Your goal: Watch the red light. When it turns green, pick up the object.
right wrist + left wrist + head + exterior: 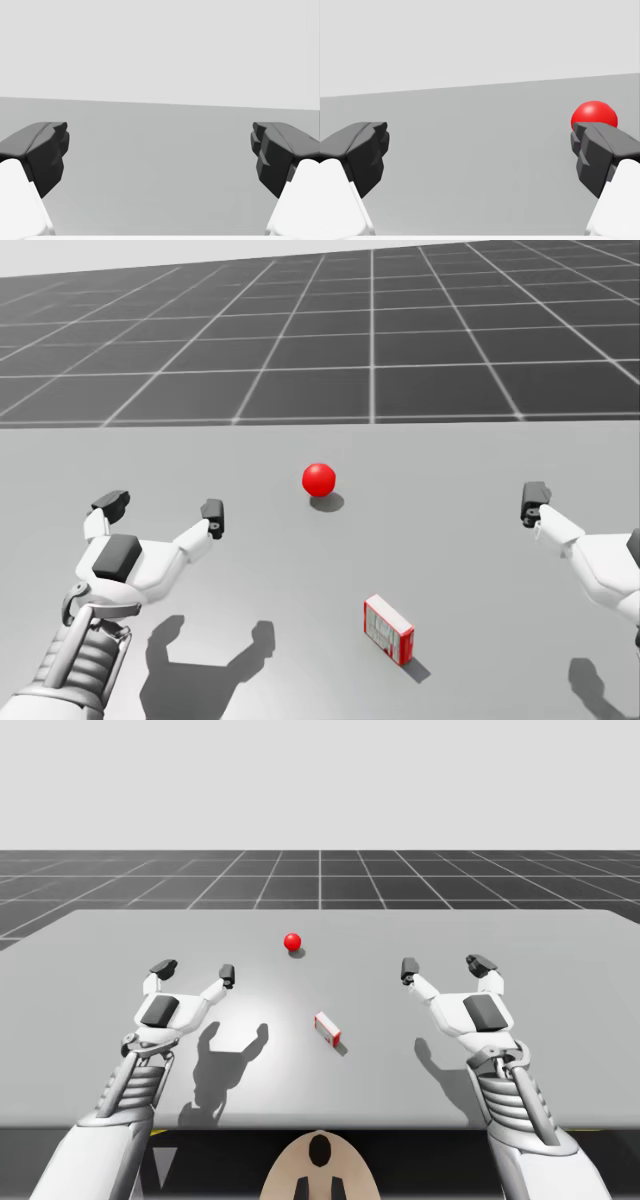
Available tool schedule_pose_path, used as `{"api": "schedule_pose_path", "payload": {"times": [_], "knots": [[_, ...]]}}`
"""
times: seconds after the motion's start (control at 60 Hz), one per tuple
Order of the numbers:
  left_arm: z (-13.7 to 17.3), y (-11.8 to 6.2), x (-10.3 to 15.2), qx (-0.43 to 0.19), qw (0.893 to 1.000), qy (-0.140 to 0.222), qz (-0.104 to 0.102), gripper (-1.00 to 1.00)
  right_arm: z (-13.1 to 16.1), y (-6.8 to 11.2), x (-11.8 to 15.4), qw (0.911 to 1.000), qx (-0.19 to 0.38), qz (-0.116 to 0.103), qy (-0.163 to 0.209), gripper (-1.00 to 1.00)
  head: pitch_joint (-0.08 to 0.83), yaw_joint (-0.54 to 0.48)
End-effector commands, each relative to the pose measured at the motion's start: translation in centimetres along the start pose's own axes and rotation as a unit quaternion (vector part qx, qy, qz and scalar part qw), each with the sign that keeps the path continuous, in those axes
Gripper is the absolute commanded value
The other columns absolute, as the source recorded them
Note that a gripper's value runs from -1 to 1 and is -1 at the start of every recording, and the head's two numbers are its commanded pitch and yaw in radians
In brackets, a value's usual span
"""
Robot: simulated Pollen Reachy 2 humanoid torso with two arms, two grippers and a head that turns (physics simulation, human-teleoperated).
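The light is a red ball [292, 941] [318, 478] resting on the grey table [90, 950], toward the far middle. A small red and white box [328, 1029] [388, 629] stands on its long edge nearer to me, between my two arms. My left gripper [195, 970] [160, 508] hovers open to the left of the box, with nothing between its fingers. In the left wrist view the red ball [594, 114] sits ahead, just past one dark fingertip [597, 155]. My right gripper [444, 966] is open on the right side, holding nothing; one of its fingertips [533, 502] appears in the head view.
The grey table's far edge [320, 910] borders a dark gridded floor [320, 875]. Both arms cast shadows on the table surface near the front edge.
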Motion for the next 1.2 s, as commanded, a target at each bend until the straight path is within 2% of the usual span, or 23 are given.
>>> {"api": "schedule_pose_path", "payload": {"times": [0.017, 0.65, 0.767, 0.95, 1.2], "knots": [[0.00, -0.02, -0.02, 0.000, 1.000, 0.000, -0.001, -1.00, 0.02, 0.15, -0.06, 1.0000, -0.001, -0.003, 0.000, -1.00, 0.421, 0.11], [-0.04, -0.02, -0.06, 0.000, 1.000, -0.001, -0.004, -1.00, 0.06, 0.25, -0.07, 1.0000, 0.001, -0.003, -0.002, -1.00, 0.430, 0.11], [-0.02, -0.04, -0.06, 0.000, 1.000, -0.001, -0.003, -1.00, 0.07, 0.25, -0.05, 1.0000, -0.001, -0.002, -0.003, -1.00, 0.484, 0.09], [0.02, -0.10, -0.04, -0.001, 1.000, -0.001, -0.004, -1.00, 0.04, 0.45, -0.28, 0.9999, -0.007, 0.012, -0.004, -1.00, 0.634, 0.03], [0.07, -0.23, -0.01, -0.004, 1.000, -0.001, -0.008, -1.00, -0.04, 0.92, -0.70, 0.9997, -0.005, 0.025, 0.001, -1.00, 0.731, -0.02]]}}
